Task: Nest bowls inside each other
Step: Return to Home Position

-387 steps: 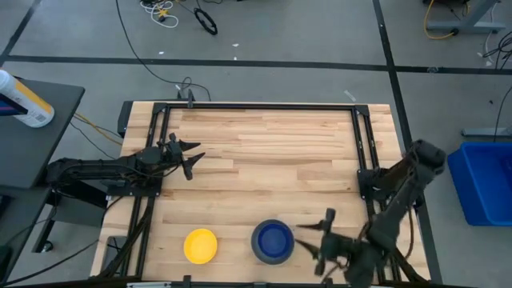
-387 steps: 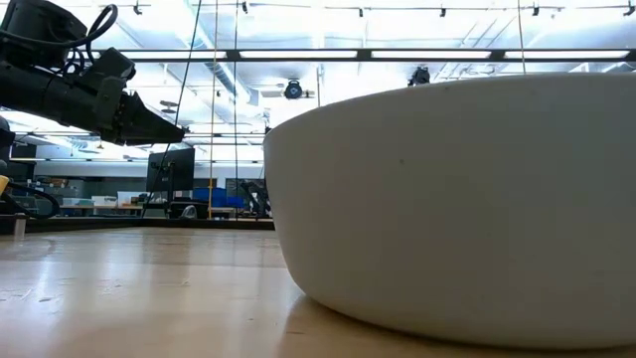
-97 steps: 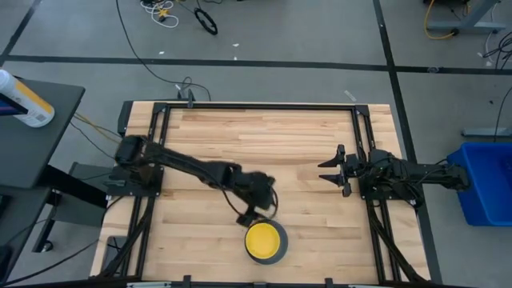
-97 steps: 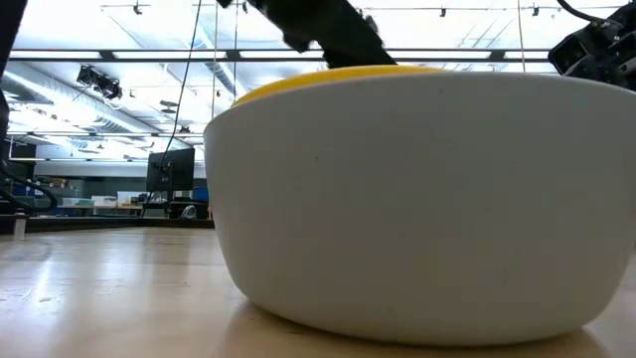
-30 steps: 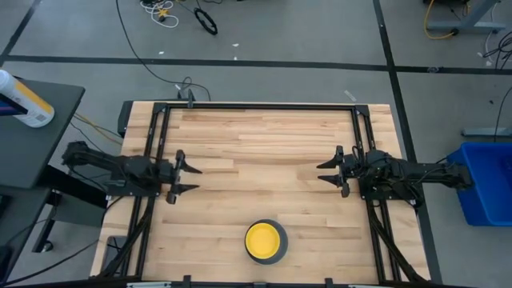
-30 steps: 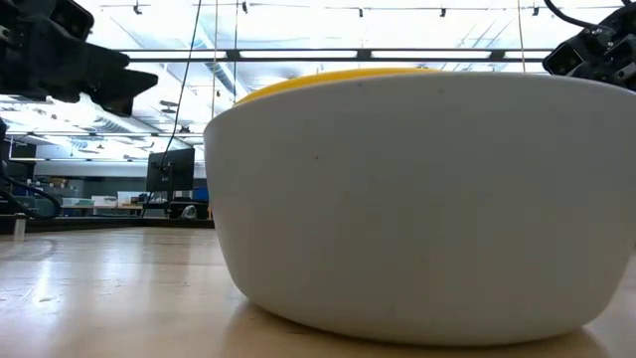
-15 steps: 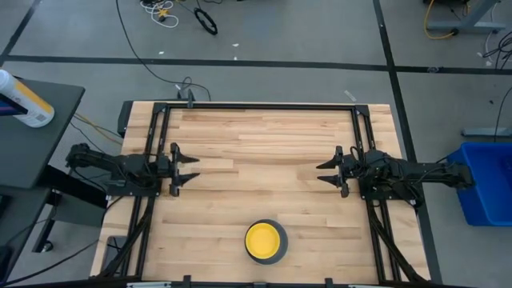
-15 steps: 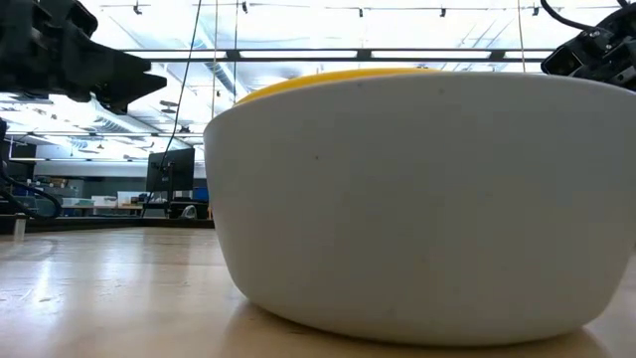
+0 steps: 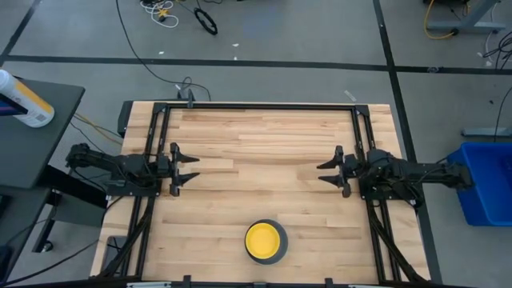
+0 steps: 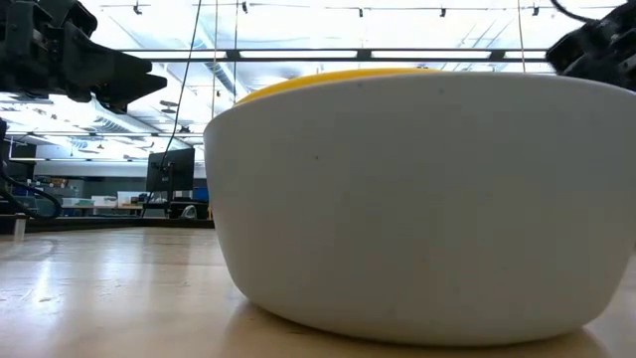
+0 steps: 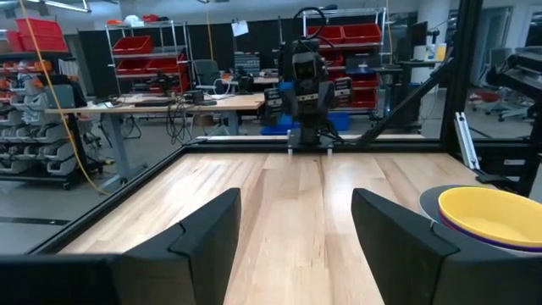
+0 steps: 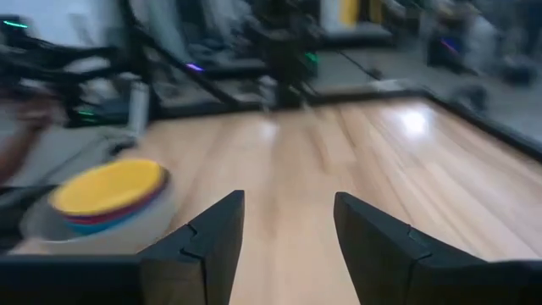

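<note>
blue bin (image 9: 484, 180) on the floor off your desk's (image 9: 264, 132) right edge, nested bowls (image 9: 265, 242) midway along the near edge, yellow bowl (image 9: 264, 238) on top, your left fingers (image 9: 192, 168) at the left edge, right fingers (image 9: 322, 173) at the right edge, both pairs spread apart, empty

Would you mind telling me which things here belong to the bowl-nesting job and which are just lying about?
Part of the job:
- the nested stack: yellow bowl on top, grey bowl outermost
- left gripper and right gripper, both open, at the table's sides

Just lying about:
- bottle on the side table
- blue bin
- cables on the floor
</note>
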Tool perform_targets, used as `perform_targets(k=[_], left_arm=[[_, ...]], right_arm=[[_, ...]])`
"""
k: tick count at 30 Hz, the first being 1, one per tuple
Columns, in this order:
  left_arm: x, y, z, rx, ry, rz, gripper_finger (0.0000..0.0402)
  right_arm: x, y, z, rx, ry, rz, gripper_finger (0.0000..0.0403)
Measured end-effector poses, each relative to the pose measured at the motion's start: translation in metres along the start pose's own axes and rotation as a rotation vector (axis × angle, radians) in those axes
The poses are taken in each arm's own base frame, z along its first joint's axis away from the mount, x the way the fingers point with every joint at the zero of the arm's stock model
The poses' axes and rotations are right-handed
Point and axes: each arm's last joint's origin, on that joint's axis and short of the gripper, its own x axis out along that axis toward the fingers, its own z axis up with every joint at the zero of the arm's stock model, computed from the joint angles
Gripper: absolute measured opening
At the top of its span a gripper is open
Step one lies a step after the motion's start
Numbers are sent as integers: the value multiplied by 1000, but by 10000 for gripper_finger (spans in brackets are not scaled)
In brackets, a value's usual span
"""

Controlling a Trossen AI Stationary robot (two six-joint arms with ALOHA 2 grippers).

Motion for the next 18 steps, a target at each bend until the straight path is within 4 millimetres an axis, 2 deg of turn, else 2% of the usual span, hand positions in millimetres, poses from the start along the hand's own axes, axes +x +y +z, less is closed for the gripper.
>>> perform_targets(k=[6,12,18], left_arm=[[0,0,0,-3,2,-5,234],[2,-1,-3,-18,36,-14,234],[4,-3,-6,-25,72,-13,234]], right_arm=[[-8,8,10,-110,-123,236,197],[-13,6,12,-129,-139,144,191],[-13,0,8,-101,-107,-69,188]])
